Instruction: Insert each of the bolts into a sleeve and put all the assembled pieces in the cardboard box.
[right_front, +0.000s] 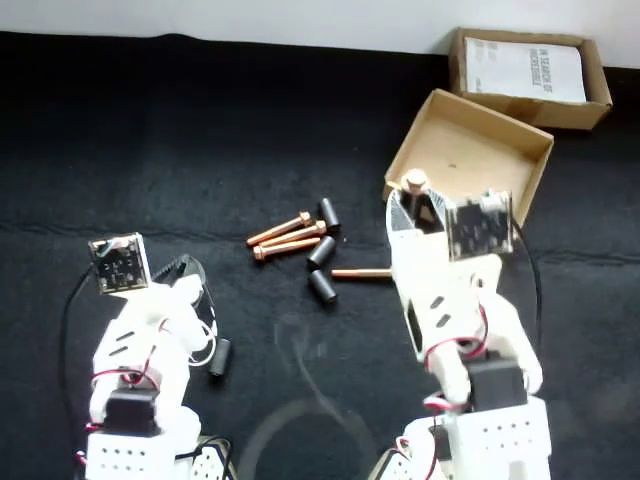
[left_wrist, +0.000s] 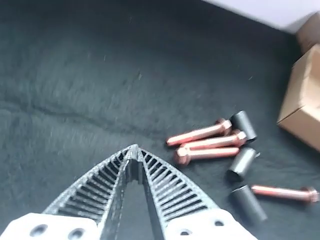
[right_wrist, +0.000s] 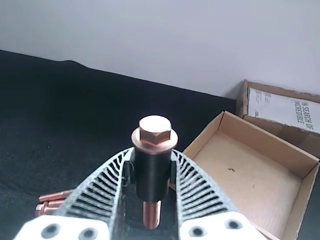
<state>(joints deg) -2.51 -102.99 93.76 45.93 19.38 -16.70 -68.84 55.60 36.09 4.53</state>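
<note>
My right gripper (right_wrist: 151, 156) is shut on a black sleeve (right_wrist: 150, 175) with a copper bolt (right_wrist: 155, 132) through it, held upright. In the high view this assembled piece (right_front: 414, 184) hangs at the near left corner of the open cardboard box (right_front: 480, 150). Three loose bolts (right_front: 288, 238) lie side by side mid-table, and a fourth bolt (right_front: 360, 272) lies to their right. Three black sleeves (right_front: 321, 250) lie scattered beside them. My left gripper (left_wrist: 133, 150) is shut with nothing in it, low over the cloth, left of the bolts (left_wrist: 205, 142).
One more black sleeve (right_front: 219, 356) lies close to the left arm's base. A second cardboard box (right_front: 530, 75) holding a printed sheet stands behind the open one. Black cloth covers the table.
</note>
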